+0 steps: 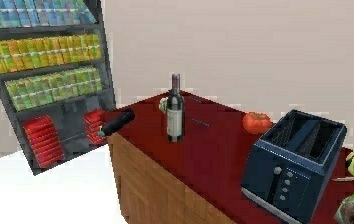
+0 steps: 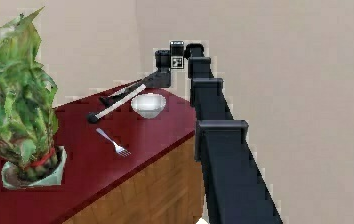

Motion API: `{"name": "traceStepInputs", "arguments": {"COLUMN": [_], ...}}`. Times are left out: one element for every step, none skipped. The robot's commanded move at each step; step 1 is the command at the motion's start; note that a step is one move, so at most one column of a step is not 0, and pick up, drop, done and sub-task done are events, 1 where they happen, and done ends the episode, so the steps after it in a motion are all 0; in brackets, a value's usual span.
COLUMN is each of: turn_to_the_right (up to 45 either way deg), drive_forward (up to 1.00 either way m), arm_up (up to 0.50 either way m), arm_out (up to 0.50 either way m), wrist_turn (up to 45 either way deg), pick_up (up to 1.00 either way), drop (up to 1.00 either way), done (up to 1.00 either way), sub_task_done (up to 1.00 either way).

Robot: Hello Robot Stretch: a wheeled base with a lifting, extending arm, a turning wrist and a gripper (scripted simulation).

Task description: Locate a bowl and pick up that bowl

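- The bowl (image 2: 148,104) is white and round, so it has no long axis to line up with. It sits upright on the counter (image 2: 135,145), near the far corner beside the arm (image 2: 220,140).
- From the claw's fingers, the bowl lies to the right in the arm side view. The wrist reaches past the bowl, about level with the counter's far edge, so my judgement is that the arm should draw in and lower.
- I cannot tell how the claw's fingers are set, or whether it holds anything.
- There is only one arm, so there is no choice of which to use.
- The claw lies slantwise just left of the bowl, its fingers reaching left from the wrist.
- Count on this stretch of counter: one bowl, one fork (image 2: 113,143) mid-counter, and one plant (image 2: 20,95) at the near left end.
- Count in the forward view: one bottle (image 1: 174,108) standing mid-counter, one tomato (image 1: 256,122) by the back edge, and one toaster (image 1: 293,165) at the near edge.
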Motion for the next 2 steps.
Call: {"name": "traceStepInputs", "arguments": {"turn_to_the_right": [0.0, 0.0], "drive_forward": [0.00, 0.00], "arm_up": [0.00, 0.00], "arm_out": [0.00, 0.00], "wrist_turn": [45.0, 24.0], "pick_up": [0.00, 0.00], "drop": [0.00, 0.00], "done": [0.00, 0.00], "sub_task_done": [0.00, 0.00]}}
